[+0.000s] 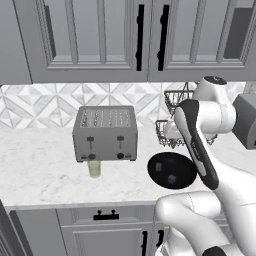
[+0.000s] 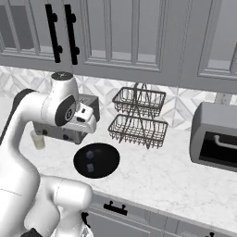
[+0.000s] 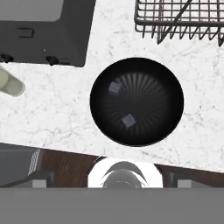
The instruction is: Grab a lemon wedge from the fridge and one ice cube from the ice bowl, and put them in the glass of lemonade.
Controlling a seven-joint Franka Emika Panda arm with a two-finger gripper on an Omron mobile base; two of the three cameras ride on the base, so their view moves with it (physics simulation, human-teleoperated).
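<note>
Ice bowl (image 3: 136, 101) lies directly below the hand, whose opening cannot be told.

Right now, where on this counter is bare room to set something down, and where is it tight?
Bare marble lies left of the toaster, along the front edge before the glass of lemonade, and between the black ice bowl and the grey appliance at far right. It is crowded among toaster, glass, bowl and wire rack.
</note>
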